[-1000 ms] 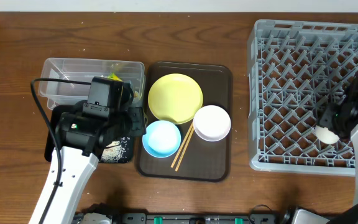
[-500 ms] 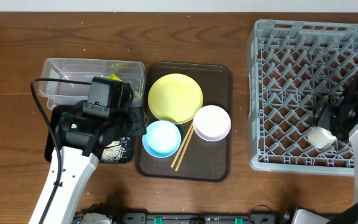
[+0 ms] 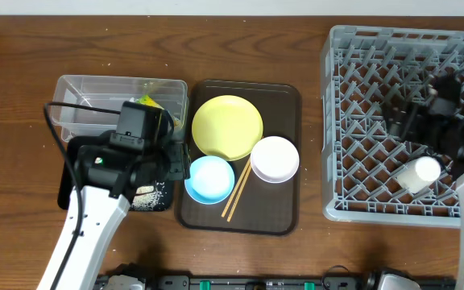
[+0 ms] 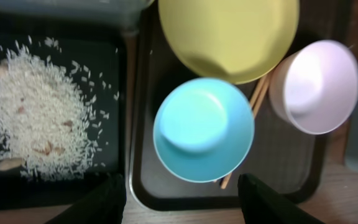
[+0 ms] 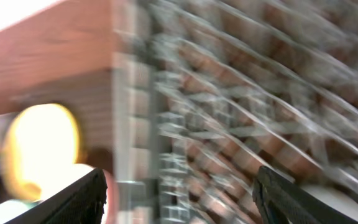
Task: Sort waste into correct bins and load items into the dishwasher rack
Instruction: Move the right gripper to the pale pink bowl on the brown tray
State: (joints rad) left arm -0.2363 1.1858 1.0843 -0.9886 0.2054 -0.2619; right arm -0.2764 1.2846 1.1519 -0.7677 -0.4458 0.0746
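No text, label, brand, number or sign can be read in any view. The small crumpled green-yellow snack wrapper [image 3: 146,101], in the clear plastic rectangular tub [image 3: 79,89] beyond the left claw [image 4: 182,183], is too small to show any lettering.

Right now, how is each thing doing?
Cup: lying loose in rack.
Blue bowl: upright, empty.
White bowl: upright, empty.
Plate: flat, empty.
Chopsticks: lying between bowls.
Black tray: holds rice.
Tub: holds wrapper.
Left gripper: open, empty.
Right gripper: open, empty.
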